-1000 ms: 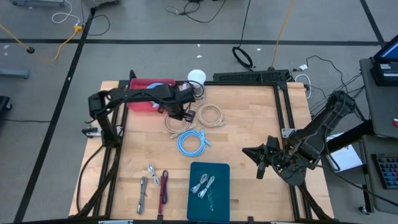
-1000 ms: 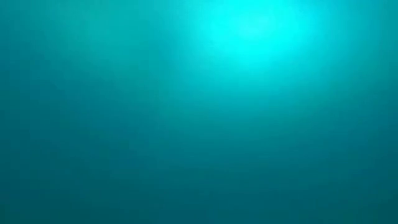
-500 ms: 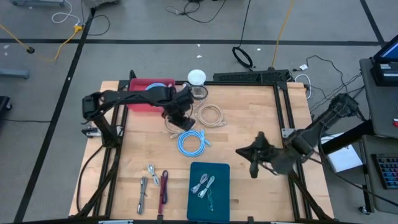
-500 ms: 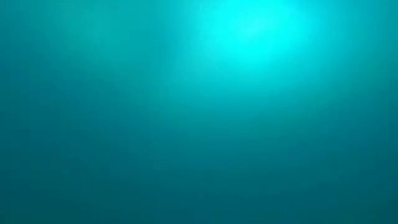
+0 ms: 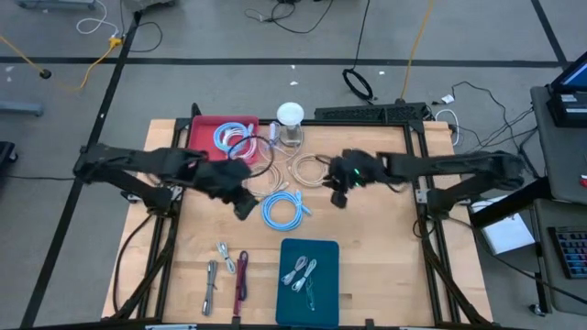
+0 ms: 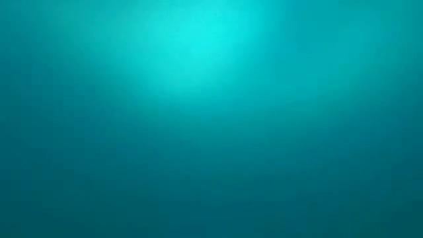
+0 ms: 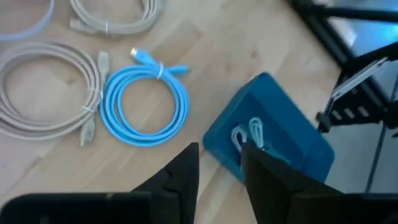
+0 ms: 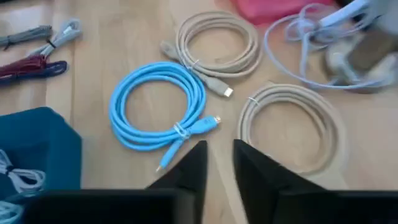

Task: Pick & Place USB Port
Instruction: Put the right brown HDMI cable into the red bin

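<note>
While both arms hover over the coiled cables, the left gripper (image 7: pixel 217 165) and right gripper (image 8: pixel 219 163) stand slightly parted, holding nothing. The blue cable (image 5: pixel 282 210) lies between them, near the blue bin (image 5: pixel 308 271). Next likely: descend, pinch the coil.

A wooden table (image 5: pixel 367 247) is carrying everything, and a coiled blue cable (image 5: pixel 282 210) is lying near its middle. At about twelve o'clock from that coil two beige cable coils (image 5: pixel 310 170) are lying side by side, with a red tray (image 5: pixel 204 128) sitting at eleven o'clock near the far edge and a white round object (image 5: pixel 290 114) beside it. At six o'clock a blue tray (image 5: pixel 308 271) is resting near the front edge, and at seven o'clock several short bundled cables (image 5: pixel 227 269) are lying, grey and dark red.
</note>
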Robot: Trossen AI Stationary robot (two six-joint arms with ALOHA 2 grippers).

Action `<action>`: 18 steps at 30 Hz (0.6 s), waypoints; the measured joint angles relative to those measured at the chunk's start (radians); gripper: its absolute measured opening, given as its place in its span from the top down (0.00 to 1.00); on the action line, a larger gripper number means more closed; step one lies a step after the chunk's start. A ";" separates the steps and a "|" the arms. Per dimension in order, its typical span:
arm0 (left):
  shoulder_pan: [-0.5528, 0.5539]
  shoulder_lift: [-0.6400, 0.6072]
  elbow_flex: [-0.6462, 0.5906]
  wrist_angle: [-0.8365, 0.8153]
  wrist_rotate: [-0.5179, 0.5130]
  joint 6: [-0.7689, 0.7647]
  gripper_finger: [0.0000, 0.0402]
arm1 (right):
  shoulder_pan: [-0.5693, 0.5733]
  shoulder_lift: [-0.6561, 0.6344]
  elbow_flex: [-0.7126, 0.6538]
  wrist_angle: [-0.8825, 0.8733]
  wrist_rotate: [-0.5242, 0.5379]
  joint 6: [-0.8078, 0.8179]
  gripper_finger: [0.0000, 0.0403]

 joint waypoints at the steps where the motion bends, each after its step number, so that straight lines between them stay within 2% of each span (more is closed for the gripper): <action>1: -0.022 -0.012 0.000 0.000 -0.027 -0.012 0.71 | -0.027 0.027 0.000 0.023 -0.044 -0.017 0.75; 4: -0.081 -0.036 0.000 -0.005 -0.095 -0.031 0.75 | -0.077 0.102 0.000 0.083 -0.130 -0.088 0.61; 10: -0.133 -0.038 0.000 -0.056 -0.141 -0.058 0.78 | -0.086 0.231 0.031 0.099 -0.123 -0.148 0.37; 12: -0.141 -0.039 0.000 -0.071 -0.149 -0.063 0.78 | -0.079 0.276 0.059 0.091 -0.116 -0.185 0.32; 14: -0.144 -0.038 0.000 -0.090 -0.161 -0.067 0.78 | -0.072 0.322 0.092 0.086 -0.065 -0.224 0.30; 18: -0.143 -0.040 0.000 -0.117 -0.178 -0.102 0.78 | -0.073 0.406 0.160 0.063 -0.021 -0.295 0.29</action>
